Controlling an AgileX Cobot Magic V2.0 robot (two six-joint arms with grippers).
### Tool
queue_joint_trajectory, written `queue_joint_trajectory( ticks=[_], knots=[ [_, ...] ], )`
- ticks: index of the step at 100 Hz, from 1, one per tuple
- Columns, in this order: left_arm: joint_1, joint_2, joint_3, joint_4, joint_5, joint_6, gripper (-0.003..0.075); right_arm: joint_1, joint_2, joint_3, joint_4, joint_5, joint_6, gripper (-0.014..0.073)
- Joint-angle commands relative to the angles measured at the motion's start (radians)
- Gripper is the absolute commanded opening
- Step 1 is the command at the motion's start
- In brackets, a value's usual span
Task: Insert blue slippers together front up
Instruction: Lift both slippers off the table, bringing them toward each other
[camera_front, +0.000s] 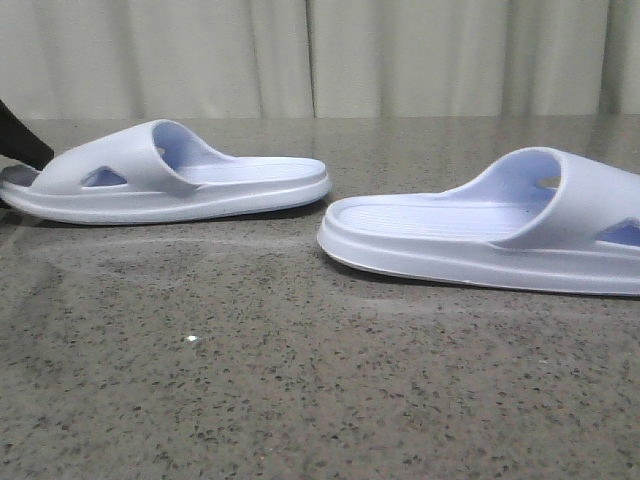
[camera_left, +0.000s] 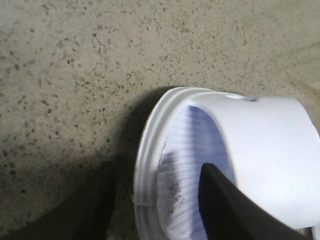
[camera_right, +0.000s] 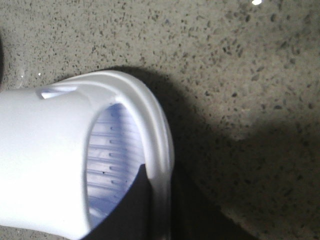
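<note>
Pale blue slippers, left one (camera_front: 170, 180) and right one (camera_front: 490, 235), lie slightly apart, flat on the speckled surface (camera_front: 300, 380). Left pincer (camera_left: 155, 200) and right pincer (camera_right: 165, 210) each straddle a toe rim, the left spread, the right closed in. Nesting's all left, I'd say.

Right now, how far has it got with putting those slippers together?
Early on. Nothing is joined: the left slipper and right slipper lie flat and apart on the table, heels facing. In hand: each wrist view shows a dark finger inside the toe opening and one outside the rim, the jaws straddling the edge; the right gripper does likewise. The left jaws are spread, the right ones closed in on the rim. Left: lifting, standing front up, nesting together.
</note>
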Motion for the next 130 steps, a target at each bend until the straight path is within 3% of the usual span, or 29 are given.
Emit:
queue_joint_trajectory(
  ticks=[1,14,26,35,45,78,130],
  knots=[
    [0.004,-0.025,-0.028,-0.061,0.029,0.012,0.0329,-0.001,-0.017,-0.027,0.043,-0.006,-0.011,-0.0107],
    [-0.011,-0.009,-0.028,-0.064,0.032,0.012,0.0323,-0.001,-0.017,-0.027,0.043,-0.008,-0.011,-0.0107],
    [-0.019,0.003,-0.028,-0.067,0.032,0.012,0.0262,-0.001,-0.017,-0.027,0.043,-0.008,-0.011,-0.0107],
    [-0.019,0.003,-0.028,-0.069,0.03,0.012,0.0171,-0.001,-0.017,-0.027,0.043,-0.008,-0.011,-0.0107],
    [-0.019,0.003,-0.028,-0.071,0.037,0.012,0.0017,-0.001,-0.017,-0.027,0.043,-0.008,-0.011,-0.0107],
    [-0.015,-0.02,-0.028,-0.072,0.055,0.012,0.0015,-0.001,-0.017,-0.043,0.123,0.029,-0.044,-0.0107],
    [-0.015,-0.077,-0.095,-0.048,0.061,-0.045,0.0015,-0.003,-0.02,-0.233,0.163,0.036,-0.027,-0.0107]
  ],
)
